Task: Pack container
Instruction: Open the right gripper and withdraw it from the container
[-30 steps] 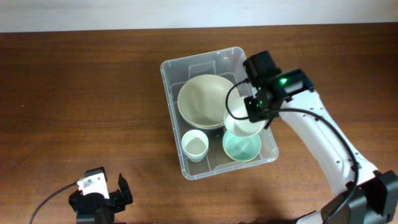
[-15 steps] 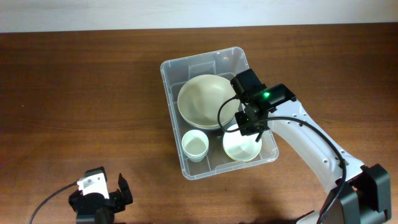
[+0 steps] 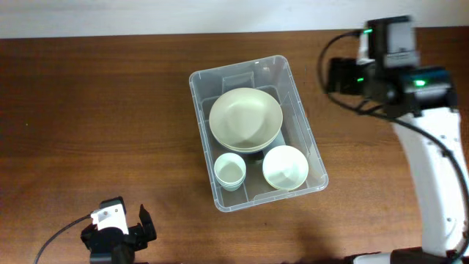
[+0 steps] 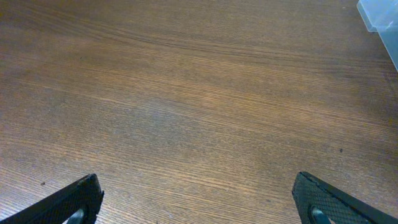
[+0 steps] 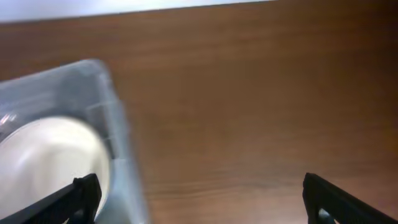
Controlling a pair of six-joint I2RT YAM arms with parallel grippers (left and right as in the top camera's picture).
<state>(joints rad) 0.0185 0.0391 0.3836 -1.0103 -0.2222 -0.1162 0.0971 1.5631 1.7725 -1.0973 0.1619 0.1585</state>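
Here, dark wood table [image 3: 88, 110] under container [image 3: 297, 132], white strip [image 3: 146, 15] beyond.

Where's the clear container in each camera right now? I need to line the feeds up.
Overhead: the container sits mid-table, slightly right of centre.
Left wrist: only one corner of it pokes in at the top right edge.
Right wrist: blurred, at the left; its rounded corner shows, with the large pale bowl inside.
Shared landmark: the dark wood table fills the background in all three.
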